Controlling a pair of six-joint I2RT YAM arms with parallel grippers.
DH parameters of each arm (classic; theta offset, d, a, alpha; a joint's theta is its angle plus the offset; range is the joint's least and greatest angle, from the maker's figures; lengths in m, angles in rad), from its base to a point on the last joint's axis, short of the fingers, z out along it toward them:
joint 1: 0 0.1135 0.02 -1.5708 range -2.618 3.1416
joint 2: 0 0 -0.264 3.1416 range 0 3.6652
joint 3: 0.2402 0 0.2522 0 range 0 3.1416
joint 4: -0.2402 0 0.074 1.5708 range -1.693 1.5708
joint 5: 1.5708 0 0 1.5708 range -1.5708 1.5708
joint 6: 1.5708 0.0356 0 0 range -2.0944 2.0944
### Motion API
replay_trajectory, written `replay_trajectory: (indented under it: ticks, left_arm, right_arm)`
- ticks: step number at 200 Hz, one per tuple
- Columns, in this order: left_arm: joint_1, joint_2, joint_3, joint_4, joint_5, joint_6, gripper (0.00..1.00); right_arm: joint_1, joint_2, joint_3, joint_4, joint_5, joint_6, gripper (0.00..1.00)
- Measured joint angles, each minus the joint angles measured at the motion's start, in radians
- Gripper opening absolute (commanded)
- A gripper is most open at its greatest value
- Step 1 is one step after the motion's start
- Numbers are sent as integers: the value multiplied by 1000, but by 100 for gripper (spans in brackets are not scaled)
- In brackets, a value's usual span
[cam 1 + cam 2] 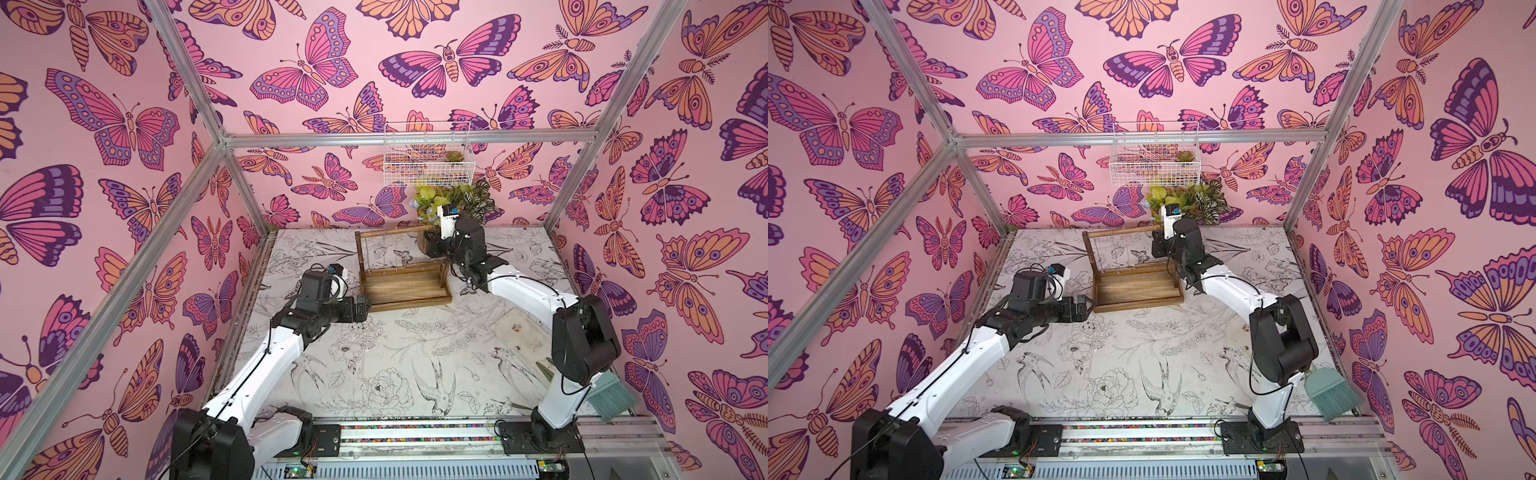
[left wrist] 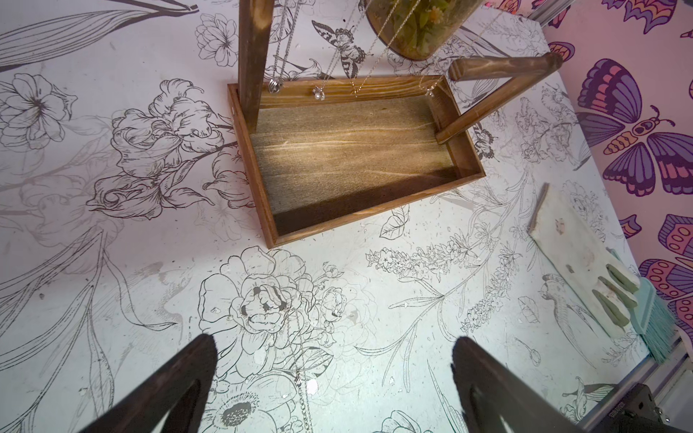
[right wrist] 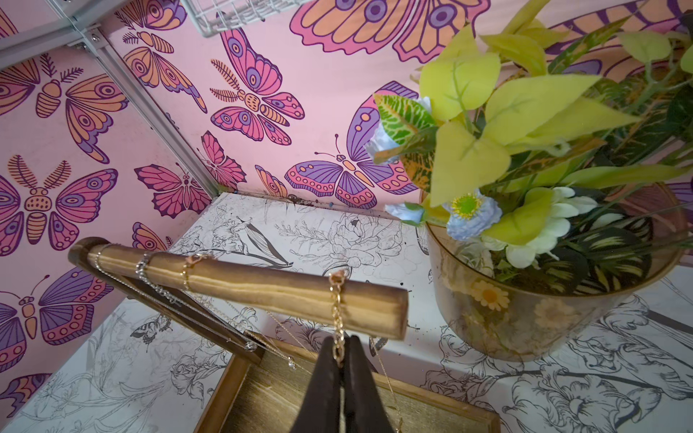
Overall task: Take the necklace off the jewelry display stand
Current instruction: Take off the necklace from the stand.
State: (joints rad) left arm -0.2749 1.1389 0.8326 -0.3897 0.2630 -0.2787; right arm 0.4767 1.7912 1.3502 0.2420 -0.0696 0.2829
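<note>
The brown wooden jewelry display stand (image 1: 403,289) (image 1: 1133,291) stands at the table's back middle, its tray (image 2: 352,157) bare. Several chains hang from its top bar (image 3: 262,288). A gold-link necklace (image 3: 337,300) loops over the bar near its free end. My right gripper (image 3: 339,352) (image 1: 430,245) is shut on this chain just under the bar. My left gripper (image 2: 333,341) (image 1: 361,309) is open and holds nothing, well above the table at the tray's front left corner. A thin silver chain (image 2: 300,375) lies flat on the table between its fingers.
A glass pot of artificial plants (image 3: 525,300) (image 1: 457,199) stands close behind the stand's right end. A white wire basket (image 1: 428,162) hangs on the back wall. A white board (image 1: 523,332) and a teal brush (image 1: 611,399) lie at the right.
</note>
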Motion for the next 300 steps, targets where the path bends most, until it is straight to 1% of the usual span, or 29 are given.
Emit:
replay_trajectory:
  ticks: [174,224,300]
  left_arm:
    - [0,0,-1,1,10,-18,100]
    - [0,0,-1,2,14,-17,100]
    - [-6,0,-1,32,44,-3,100]
  right_arm:
    - [-58,-73,-34,-26,5,-25,0]
    - [-58,-132,-34,-57,-2,-41,0]
    - [-58,-152,57,-138,-25,-56,0]
